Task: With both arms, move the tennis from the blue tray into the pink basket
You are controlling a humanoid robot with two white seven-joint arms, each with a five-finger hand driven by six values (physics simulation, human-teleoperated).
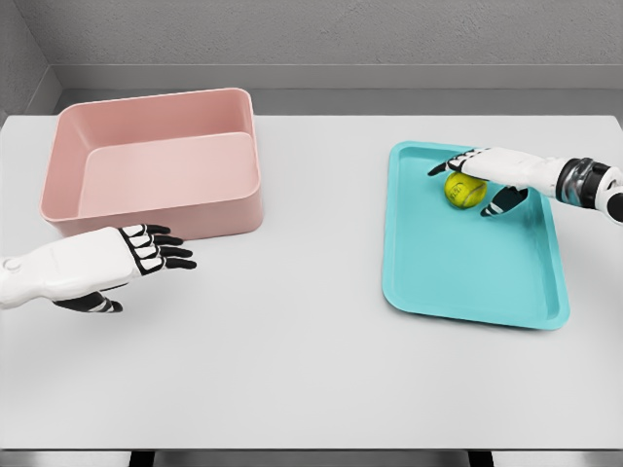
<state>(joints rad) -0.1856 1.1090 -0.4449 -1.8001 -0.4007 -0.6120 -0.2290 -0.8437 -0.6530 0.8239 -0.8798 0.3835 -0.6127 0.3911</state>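
I see everything through one camera on my head, looking forward and steeply down across the white tabletop point(311, 370), near enough that its near edge runs along the bottom of the frame while its far edge and the grey wall behind close off the top at 12 o'clock. The view takes in the pink basket point(58, 175) at about 10 o'clock and the blue tray point(467, 282) at about 3 o'clock. My left robot hand point(131, 261) enters from 8 o'clock and my right robot hand point(487, 175) from 2 o'clock.
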